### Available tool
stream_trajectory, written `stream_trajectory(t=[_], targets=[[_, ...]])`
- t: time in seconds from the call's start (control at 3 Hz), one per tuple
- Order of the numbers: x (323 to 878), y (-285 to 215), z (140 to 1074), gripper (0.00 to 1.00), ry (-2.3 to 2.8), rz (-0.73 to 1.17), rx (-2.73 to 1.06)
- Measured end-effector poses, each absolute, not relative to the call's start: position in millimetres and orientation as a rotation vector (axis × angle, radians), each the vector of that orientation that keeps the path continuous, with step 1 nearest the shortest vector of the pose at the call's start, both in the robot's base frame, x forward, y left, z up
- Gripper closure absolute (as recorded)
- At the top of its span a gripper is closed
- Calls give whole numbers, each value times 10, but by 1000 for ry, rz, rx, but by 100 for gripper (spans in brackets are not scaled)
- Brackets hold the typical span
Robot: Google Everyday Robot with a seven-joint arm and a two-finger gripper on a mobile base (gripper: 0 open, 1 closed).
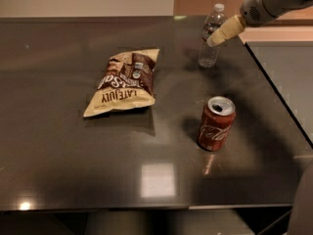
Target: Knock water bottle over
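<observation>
The pale cream end effector (214,40) reaches in from the upper right, above the far right corner of the surface, slanting down and to the left from the rounded grey arm (274,1) that carries it. Its tip meets the outline of the small clear ribbed plastic water bottle with a white cap (208,56) at about mid-height on the bottle's right side; the two overlap in the camera view, so they look to be touching, though real contact cannot be confirmed. It shows as a single tapering cream shape, and whether it is spread or pressed together cannot be told. It grips nothing that can be seen. The water bottle stands upright on the dark glossy surface (73,155), close to the far right corner and a little in from the right edge. Nearer the front, along the same right side, a red aluminium soda can with an opened silver top (215,124) stands upright, well apart from the bottle. To the left of both, roughly in the middle of the surface, a tan and brown crinkled chip bag (126,80) lies flat with its printed face up, its lettering upside down to the camera. Reflected light makes a bright square patch near the front edge.
</observation>
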State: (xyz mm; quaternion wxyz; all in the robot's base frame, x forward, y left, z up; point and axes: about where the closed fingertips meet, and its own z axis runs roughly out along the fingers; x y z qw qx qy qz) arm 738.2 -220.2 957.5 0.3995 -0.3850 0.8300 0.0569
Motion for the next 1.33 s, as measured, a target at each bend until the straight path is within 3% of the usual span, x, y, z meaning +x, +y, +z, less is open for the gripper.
stream_trajectory(t=[0.67,1.33], targets=[[7644,-1937,9406,0,2044,180,-872],[7712,-1896,9356,42,2037,237,-834]])
